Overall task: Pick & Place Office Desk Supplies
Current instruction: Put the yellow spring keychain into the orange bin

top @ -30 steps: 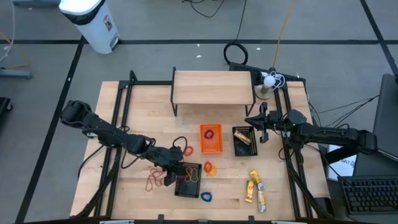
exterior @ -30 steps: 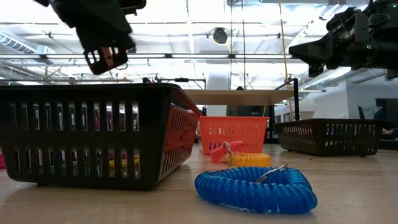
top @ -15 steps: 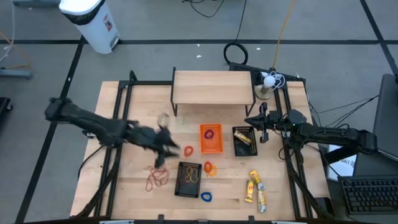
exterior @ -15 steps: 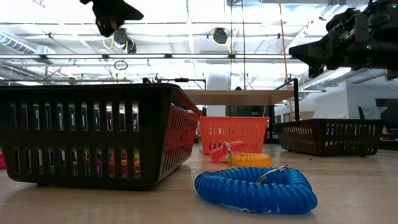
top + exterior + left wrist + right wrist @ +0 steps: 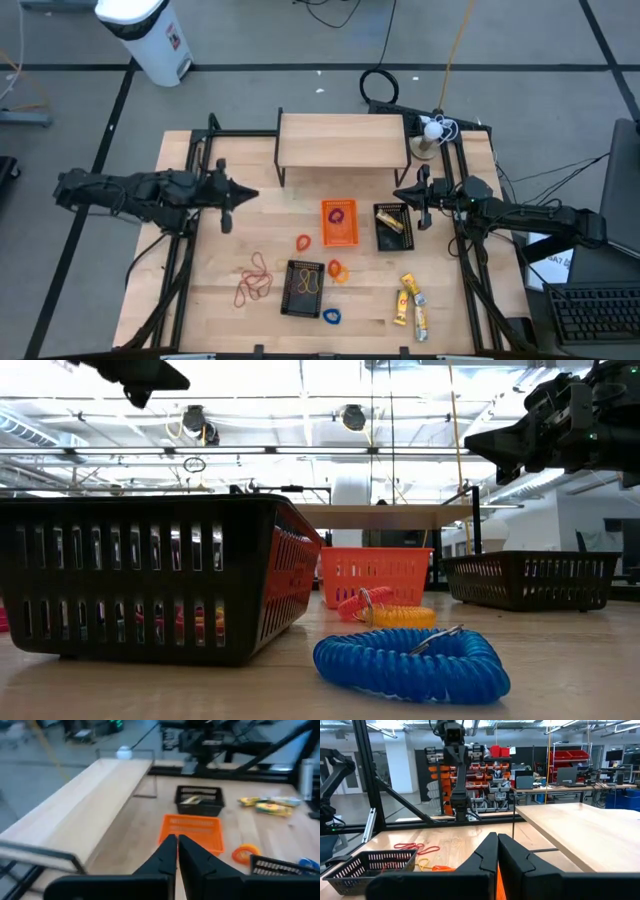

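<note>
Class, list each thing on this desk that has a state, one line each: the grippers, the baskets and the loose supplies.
Left gripper: shut, empty, raised.
Right gripper: shut, empty, raised.
Orange basket: upright, holds a ring.
Front black basket: upright, holds bands.
Back black basket: upright, holds a yellow packet.
Rubber bands: loose on the table.
Blue coil: lying flat.
Yellow packets: lying flat.

Three baskets (image 5: 339,222) sit before the shelf (image 5: 343,140), rubber bands (image 5: 254,279) left, packets (image 5: 410,302) right, apparently loose.
</note>
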Robot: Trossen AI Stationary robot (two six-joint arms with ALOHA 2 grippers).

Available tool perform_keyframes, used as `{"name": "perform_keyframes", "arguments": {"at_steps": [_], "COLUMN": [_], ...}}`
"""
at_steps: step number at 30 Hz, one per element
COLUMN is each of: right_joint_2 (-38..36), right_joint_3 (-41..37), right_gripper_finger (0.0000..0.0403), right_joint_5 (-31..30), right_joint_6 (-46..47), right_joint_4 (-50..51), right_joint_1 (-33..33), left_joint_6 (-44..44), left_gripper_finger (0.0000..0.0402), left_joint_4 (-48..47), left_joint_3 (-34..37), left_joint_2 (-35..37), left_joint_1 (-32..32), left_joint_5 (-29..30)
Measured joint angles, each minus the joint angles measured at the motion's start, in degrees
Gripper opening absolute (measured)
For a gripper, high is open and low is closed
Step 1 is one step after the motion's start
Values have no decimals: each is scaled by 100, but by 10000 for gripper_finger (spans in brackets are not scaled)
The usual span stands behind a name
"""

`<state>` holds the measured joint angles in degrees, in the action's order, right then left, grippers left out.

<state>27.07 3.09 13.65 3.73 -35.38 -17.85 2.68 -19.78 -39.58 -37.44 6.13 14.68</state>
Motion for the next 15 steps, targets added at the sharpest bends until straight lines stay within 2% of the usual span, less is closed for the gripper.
{"name": "perform_keyframes", "arguments": {"at_steps": [3,6,12,15], "right_joint_2": [0,1,0,0], "right_joint_3": [0,0,1,0], "right_gripper_finger": [4,4,4,4], "right_joint_5": [0,-2,-1,-4], "right_joint_6": [4,7,-3,-98], "right_joint_4": [0,1,6,36], "right_joint_1": [0,0,0,0], "left_joint_6": [-215,-228,-515,-705], "left_gripper_finger": [3,6,4,2], "left_joint_4": [518,1042,1936,2102], "left_joint_3": [499,938,1628,2039], "left_joint_2": [176,193,536,924], "left_joint_1": [-477,-992,-1670,-1840], "left_joint_5": [-885,-1363,-1501,-1807]}}
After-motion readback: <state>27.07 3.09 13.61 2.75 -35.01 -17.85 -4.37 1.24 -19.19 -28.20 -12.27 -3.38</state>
